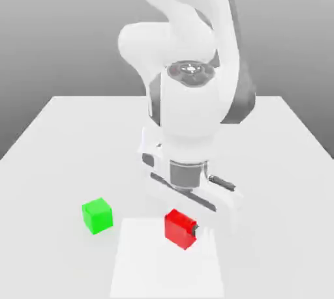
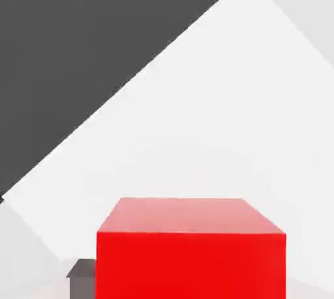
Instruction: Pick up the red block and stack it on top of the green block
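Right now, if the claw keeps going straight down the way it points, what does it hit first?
The red block: it sits right at the claw, close before the hand camera. Under it lies the white table. The green block stands apart toward the exterior view's left, out of that line.

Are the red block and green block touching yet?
Apart. The exterior view shows bare table between the red block and green block.

Matt red block (image 1: 179,227), matt green block (image 1: 97,215).
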`<state>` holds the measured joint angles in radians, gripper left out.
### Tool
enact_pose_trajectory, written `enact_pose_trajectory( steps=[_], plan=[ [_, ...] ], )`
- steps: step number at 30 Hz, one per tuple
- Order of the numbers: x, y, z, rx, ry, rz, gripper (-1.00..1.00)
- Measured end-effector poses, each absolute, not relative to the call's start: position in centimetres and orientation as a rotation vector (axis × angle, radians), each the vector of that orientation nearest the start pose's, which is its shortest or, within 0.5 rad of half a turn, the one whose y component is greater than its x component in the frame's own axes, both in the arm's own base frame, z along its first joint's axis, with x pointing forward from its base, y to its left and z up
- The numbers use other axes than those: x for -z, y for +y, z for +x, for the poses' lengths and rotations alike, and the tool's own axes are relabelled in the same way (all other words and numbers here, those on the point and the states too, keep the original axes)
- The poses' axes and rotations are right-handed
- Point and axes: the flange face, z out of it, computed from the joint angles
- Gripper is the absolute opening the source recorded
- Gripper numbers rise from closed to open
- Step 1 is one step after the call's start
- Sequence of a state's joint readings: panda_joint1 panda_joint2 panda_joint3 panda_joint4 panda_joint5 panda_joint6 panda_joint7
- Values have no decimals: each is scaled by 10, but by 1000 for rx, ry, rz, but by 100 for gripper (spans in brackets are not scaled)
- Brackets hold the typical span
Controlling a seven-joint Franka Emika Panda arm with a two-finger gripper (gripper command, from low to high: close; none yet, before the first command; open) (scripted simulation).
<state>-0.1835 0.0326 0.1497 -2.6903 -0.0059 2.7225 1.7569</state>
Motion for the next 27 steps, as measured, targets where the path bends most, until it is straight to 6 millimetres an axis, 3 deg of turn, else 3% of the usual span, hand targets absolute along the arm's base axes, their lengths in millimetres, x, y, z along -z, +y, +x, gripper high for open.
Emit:
enact_pose_trajectory(
  steps=[6, 13, 18, 26, 27],
  plan=[
    [-237, -84, 372, -5, 2871, -1273, -100],
    [-245, -150, 311, 6, 3120, -386, -100],
    [-220, -163, 301, 52, 3177, -275, -100],
    [-183, -160, 301, 24, 3154, -276, -100],
    [-180, -158, 302, 12, 3141, -277, 100]
  ],
)
